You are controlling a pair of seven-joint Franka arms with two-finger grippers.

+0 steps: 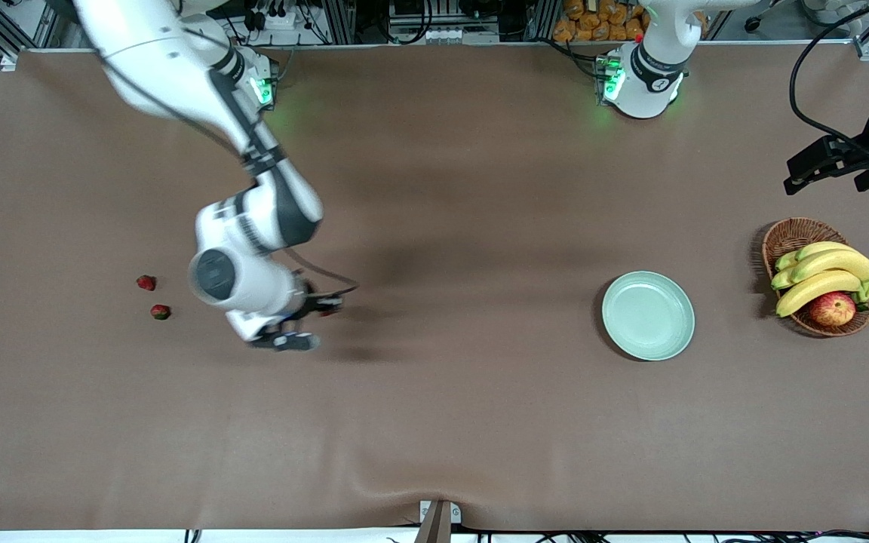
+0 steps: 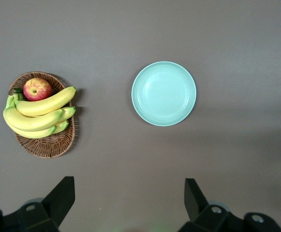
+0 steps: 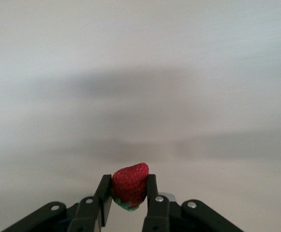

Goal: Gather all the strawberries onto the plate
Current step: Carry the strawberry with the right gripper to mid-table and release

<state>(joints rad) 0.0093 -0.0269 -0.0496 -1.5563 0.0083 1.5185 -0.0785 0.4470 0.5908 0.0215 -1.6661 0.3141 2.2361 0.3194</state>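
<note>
Red strawberries count three: two strawberries [image 1: 153, 297] near the table's [image 1: 434, 422] right-arm edge, one strawberry [image 3: 130, 185] pinched by the right gripper [image 3: 129, 193]. One mint plate [image 1: 648, 315] lies bare; the left gripper [image 2: 128, 198] waits, fully spread.

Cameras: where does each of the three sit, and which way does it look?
Front view: high across the table, facing both arms; right pincer over the table, left pincer waiting above the basket.
Left wrist view: looks down on plate and basket; its open fingertips show.
Right wrist view: looks along its fingers, shut on a strawberry.
Front and left wrist views share plate and basket.
</note>
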